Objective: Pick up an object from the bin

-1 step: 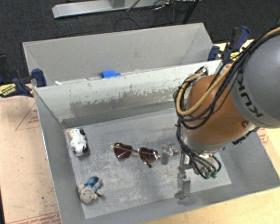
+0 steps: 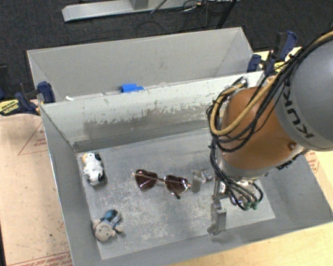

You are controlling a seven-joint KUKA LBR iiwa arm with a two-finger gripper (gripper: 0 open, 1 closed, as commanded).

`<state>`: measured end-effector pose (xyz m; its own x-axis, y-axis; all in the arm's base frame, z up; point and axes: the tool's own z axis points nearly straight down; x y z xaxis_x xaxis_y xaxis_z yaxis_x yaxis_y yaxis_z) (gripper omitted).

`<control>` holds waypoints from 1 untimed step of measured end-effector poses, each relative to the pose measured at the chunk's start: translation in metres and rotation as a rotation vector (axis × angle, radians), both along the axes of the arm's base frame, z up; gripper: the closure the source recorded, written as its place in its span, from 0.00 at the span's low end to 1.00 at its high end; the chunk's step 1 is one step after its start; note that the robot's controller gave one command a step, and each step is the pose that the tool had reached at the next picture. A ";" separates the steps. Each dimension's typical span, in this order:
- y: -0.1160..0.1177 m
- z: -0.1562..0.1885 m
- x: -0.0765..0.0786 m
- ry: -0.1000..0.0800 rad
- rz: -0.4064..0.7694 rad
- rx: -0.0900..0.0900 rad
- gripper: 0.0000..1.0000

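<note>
Brown-tinted sunglasses (image 2: 162, 182) lie mid-floor in the grey bin (image 2: 70, 194), just beside the tool (image 2: 216, 214) toward the view's left, their long axis pointing roughly at it. Whether the tool is spread or closed, I cannot tell.

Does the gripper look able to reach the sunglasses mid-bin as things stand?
Probably yes: the sunglasses lie alone on the bin floor with nothing on them, and the gripper hangs just to their right, bare floor between.
</note>
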<state>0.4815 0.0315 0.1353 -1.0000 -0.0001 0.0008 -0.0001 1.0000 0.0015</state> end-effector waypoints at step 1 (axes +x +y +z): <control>0.035 -0.048 0.061 -0.009 -0.226 0.001 0.00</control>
<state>0.5423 0.0664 0.0871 -0.9747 0.2235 -0.0081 0.2235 0.9747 0.0035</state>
